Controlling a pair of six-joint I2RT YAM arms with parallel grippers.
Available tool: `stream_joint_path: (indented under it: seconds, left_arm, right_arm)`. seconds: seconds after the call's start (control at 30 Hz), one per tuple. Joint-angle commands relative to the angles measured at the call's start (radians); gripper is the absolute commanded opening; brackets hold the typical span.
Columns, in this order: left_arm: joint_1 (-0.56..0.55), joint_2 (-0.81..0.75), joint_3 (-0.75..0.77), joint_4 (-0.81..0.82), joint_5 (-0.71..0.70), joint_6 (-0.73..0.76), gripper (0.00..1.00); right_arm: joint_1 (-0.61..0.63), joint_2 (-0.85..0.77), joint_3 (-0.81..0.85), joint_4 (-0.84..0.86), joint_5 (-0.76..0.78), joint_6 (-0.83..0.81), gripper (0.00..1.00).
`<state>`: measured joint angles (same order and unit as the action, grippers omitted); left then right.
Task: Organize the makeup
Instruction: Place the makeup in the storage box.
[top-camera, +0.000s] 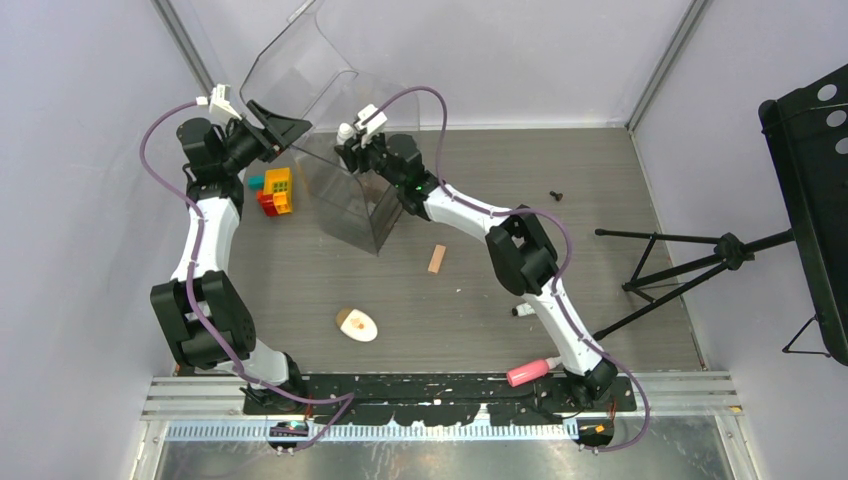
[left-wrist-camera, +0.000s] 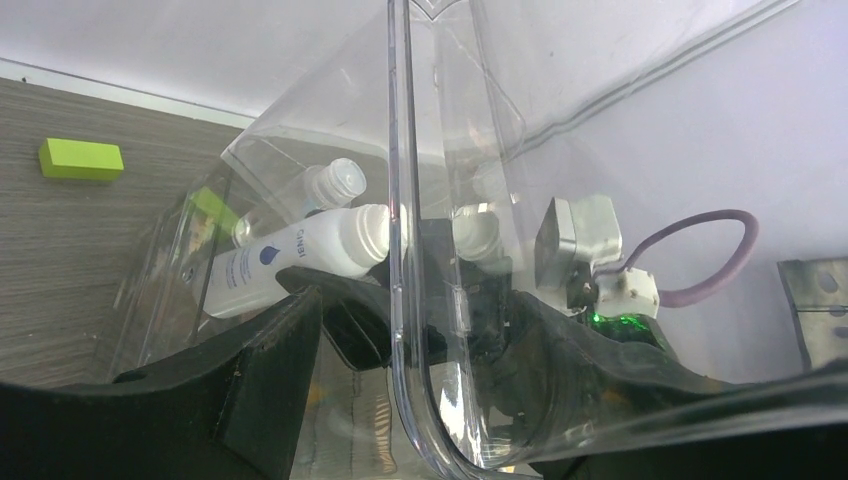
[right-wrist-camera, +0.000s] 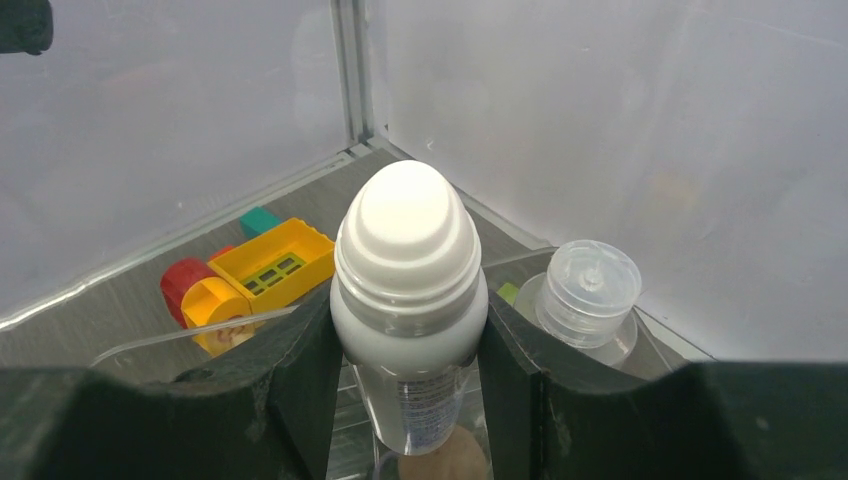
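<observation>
**Grey tabletop (top-camera: 480, 290): white bottle (right-wrist-camera: 408, 240) at case (top-camera: 352, 205)**

Upper centre: white bottle pinched upright in right end effector (right-wrist-camera: 405, 335), inside case, just beside clear bottle (right-wrist-camera: 588, 295). Long axis near vertical, cap up. Left end effector (left-wrist-camera: 410, 345) spread astride lid (top-camera: 290, 55), upper left. Likely next: lower, release.

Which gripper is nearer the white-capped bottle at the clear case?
Right. The right gripper holds the white-capped bottle in its jaws; the left gripper sits apart at the case lid.

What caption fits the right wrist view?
Right gripper holds a white-capped bottle beside a clear-capped bottle, toy bricks behind.
</observation>
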<state>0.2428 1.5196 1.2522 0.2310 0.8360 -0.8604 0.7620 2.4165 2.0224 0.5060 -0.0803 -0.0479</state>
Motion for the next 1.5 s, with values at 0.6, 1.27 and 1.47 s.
stream_joint_path:
  seconds: [0.6, 1.27, 1.47]
  left_arm:
    - [0.008, -0.042, -0.016, 0.093, 0.046, -0.027, 0.72]
    - [0.022, -0.038, -0.026, 0.133, 0.049, -0.058, 0.75]
    - [0.024, -0.039, -0.028, 0.136, 0.051, -0.061, 0.75]
  right_arm:
    - [0.007, -0.031, 0.117, 0.018, -0.053, -0.052, 0.58]
    - [-0.003, -0.130, 0.016, 0.076, -0.021, -0.081, 0.75]
    - [-0.005, -0.199, -0.088, 0.111, -0.022, -0.066, 0.75]
